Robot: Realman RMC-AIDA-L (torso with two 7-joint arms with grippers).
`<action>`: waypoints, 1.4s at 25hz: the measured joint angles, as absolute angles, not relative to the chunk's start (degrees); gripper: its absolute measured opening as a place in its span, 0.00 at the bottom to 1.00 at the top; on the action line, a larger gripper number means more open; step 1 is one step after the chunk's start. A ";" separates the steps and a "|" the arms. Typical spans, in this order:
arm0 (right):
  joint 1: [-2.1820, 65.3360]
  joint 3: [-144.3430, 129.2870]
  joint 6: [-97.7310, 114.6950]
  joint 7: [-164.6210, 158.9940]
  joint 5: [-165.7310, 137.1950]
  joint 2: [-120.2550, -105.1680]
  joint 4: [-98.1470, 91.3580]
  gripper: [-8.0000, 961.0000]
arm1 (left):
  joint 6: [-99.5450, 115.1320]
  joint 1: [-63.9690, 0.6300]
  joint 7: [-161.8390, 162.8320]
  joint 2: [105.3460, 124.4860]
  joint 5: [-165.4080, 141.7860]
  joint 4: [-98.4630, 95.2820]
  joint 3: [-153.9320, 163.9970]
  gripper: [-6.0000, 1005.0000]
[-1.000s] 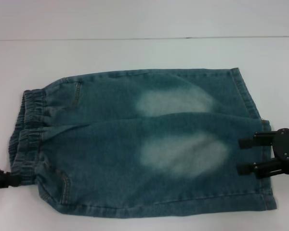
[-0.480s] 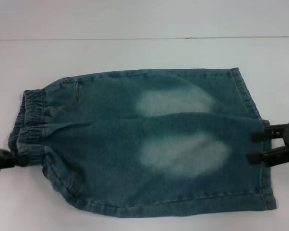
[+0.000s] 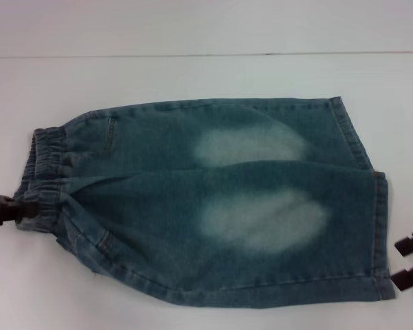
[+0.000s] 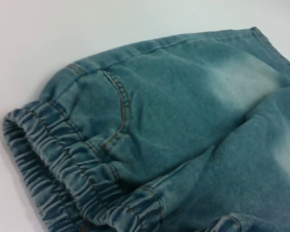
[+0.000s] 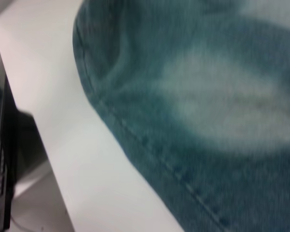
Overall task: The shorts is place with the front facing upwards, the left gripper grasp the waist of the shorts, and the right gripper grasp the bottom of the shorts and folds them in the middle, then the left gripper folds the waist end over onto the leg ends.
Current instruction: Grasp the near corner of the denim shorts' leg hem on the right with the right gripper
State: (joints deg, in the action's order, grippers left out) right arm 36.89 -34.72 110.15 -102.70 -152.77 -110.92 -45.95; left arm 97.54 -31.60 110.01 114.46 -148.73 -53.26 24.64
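The shorts (image 3: 206, 206) lie flat on the white table (image 3: 193, 75), spread open, the two legs side by side, so you can call the middle fold not yet done by how the cloth lies. The waist (image 3: 45, 175) points to the robot's left and the leg hems (image 3: 372, 206) to its right.

Take the shorts as landmark. The left gripper (image 3: 14, 210) sits at the waist end, touching the elastic band at its near corner. It looks pinched onto that corner, since the denim puckers toward it (the fingertips themselves are hidden by the band, so treat this as a judgement). The left wrist view shows only the gathered waistband (image 4: 63, 179) and a pocket seam (image 4: 118, 111), no fingers.

The right gripper (image 3: 407, 260) is off the hem end, just beside the near hem corner, apart from the cloth, with its two black tips spread and holding nothing. The right wrist view shows a leg with its faded patch and stitched edge (image 5: 145, 145), bare table, and a black keyboard-like thing past the table edge.

The step in hand is the middle fold: near leg over onto the far leg. For the next move you need the right gripper to grasp the near hem corner while the left keeps the waist corner. Watch that both layers come up together (a one-layer grip would leave the other layer behind).
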 joint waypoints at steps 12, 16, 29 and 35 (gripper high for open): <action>39.13 -38.76 107.31 -105.00 -160.21 -111.81 -43.31 0.99 | 96.53 -32.32 110.70 114.39 -148.99 -53.22 24.70 0.02; 39.68 -39.88 105.66 -105.15 -160.25 -111.95 -40.65 0.98 | 95.98 -32.34 110.76 114.35 -149.02 -53.24 24.70 0.02; 41.49 -39.68 102.75 -105.49 -159.85 -112.06 -35.68 0.99 | 95.45 -32.27 110.82 114.56 -148.93 -53.26 24.69 0.02; 41.57 -39.23 101.67 -106.39 -157.62 -111.93 -35.62 0.99 | 95.15 -32.21 110.78 114.77 -148.78 -53.26 24.70 0.02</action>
